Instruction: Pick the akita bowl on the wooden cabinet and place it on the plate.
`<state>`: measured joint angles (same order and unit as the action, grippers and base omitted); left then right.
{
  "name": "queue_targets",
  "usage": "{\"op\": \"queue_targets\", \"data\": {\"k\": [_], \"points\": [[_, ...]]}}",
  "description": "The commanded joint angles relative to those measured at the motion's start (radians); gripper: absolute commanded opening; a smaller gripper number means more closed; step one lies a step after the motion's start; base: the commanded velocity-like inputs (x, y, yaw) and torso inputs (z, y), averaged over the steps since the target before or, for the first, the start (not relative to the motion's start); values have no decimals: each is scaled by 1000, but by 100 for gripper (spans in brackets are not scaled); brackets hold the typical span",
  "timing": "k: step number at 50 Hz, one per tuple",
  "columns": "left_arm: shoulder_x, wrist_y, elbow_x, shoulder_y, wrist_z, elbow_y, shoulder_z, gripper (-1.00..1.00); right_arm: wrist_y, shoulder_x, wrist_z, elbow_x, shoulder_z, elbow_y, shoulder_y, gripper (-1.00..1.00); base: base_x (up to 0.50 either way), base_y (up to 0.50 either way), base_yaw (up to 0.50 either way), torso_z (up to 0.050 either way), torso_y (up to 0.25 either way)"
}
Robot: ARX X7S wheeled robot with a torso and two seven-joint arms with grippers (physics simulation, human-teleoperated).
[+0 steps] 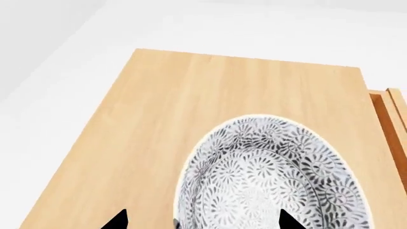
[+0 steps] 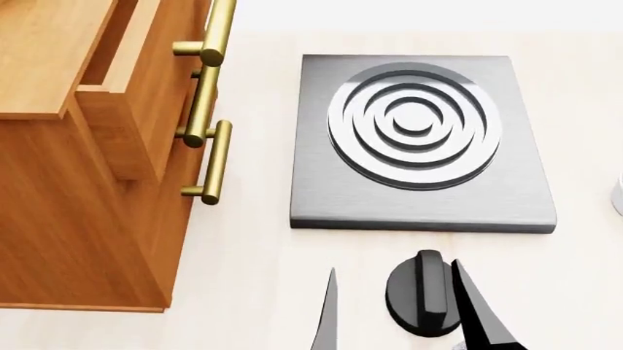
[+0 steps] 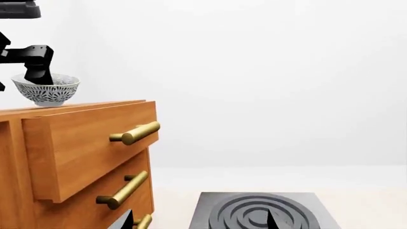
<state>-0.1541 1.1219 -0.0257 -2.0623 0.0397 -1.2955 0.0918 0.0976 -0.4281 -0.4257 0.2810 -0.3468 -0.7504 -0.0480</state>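
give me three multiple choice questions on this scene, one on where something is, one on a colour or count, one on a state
1. Where is the akita bowl?
A. on top of the wooden cabinet
B. on the stove burner
C. on the floor

2. What colour are the cabinet's bar handles?
A. black
B. brass
C. white

3. How is the top drawer?
A. removed
B. pushed flush
C. pulled partly out

Answers:
1 A, the right wrist view shows it standing on the cabinet top, the left tool at its rim.
2 B, golden metal in the head view.
3 C, its front juts past the drawers below.
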Motion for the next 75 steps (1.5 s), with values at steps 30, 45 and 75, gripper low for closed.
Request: {"op": "queue_targets", "data": {"k": [30,45,75], "points": [[31,-137,38,12,-17,-13,288,-100,-6,-9,-10,5,-4,-2,1,100,0,0,0,0,-1],[54,-192,32,0,-33,-13,327,-100,-5,-12,-15,5,-6,-3,3,100,0,0,0,0,0],[89,-234,32,-28,-74,-13,376,-100,-7,-18,-23,7,-10,-4,5,100,0,0,0,0,0]]}}
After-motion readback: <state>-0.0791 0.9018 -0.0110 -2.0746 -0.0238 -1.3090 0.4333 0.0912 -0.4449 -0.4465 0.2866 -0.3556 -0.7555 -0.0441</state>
